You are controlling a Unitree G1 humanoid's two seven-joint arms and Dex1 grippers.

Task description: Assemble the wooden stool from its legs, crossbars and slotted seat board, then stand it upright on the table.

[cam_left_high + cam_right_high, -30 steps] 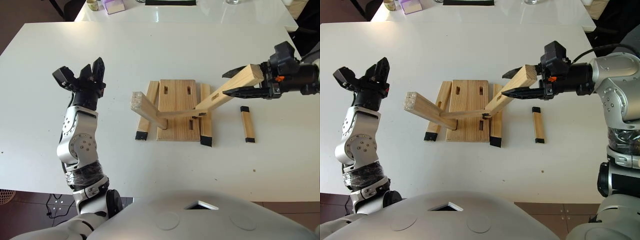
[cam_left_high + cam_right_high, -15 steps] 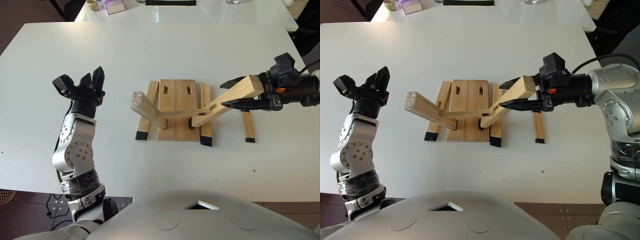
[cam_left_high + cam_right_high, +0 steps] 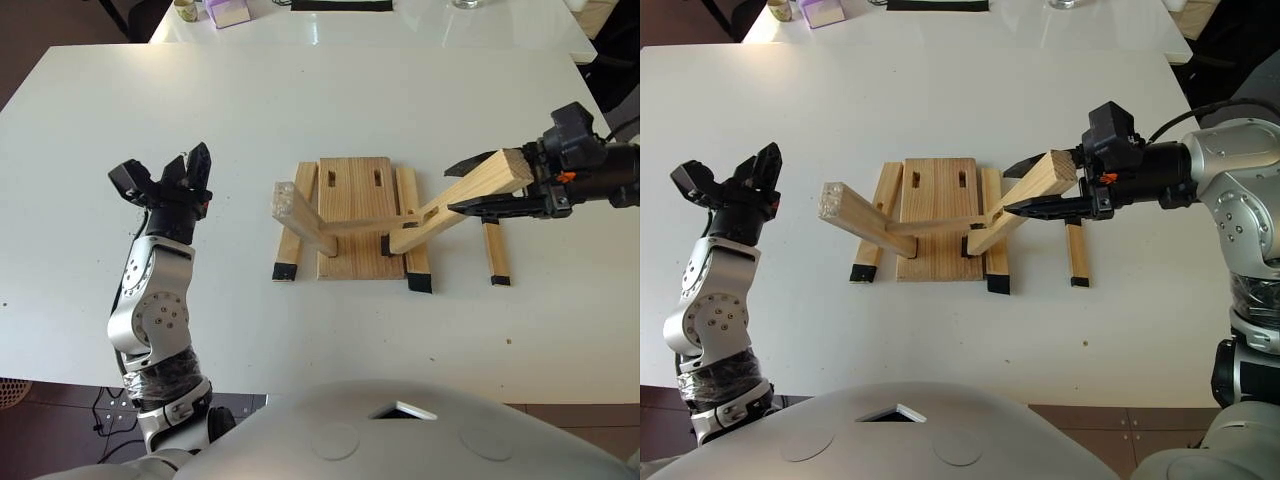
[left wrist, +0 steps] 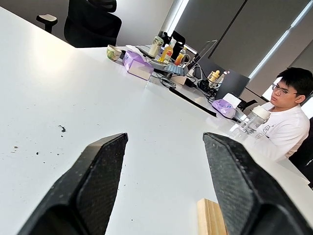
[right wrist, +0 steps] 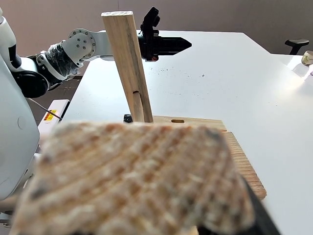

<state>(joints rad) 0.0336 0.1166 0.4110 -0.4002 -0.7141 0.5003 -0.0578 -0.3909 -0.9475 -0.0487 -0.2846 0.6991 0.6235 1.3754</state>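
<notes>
The slotted seat board (image 3: 352, 182) lies flat mid-table, with one loose leg (image 3: 293, 228) along its left side and another loose leg (image 3: 413, 240) along its right. A third loose piece (image 3: 494, 252) lies further right. Two legs joined by a crossbar (image 3: 362, 221) form a frame over the board. My right gripper (image 3: 1008, 190) is shut on the frame's right leg (image 3: 478, 184), whose foot rests on the board. The frame's left leg (image 3: 301, 220) slants up; in the right wrist view it (image 5: 128, 63) stands on the board (image 5: 244, 161). My left gripper (image 3: 165, 175) is open, raised well left of the parts.
The white table (image 3: 250, 110) has bare room at the left, back and front. Behind it stands a second table (image 3: 420, 25) with a purple box (image 3: 228, 12) and small containers. The near edge runs well below the parts.
My right gripper has moved the held leg a little toward me, and the frame shifted slightly right. My left arm dropped a little, still open.
</notes>
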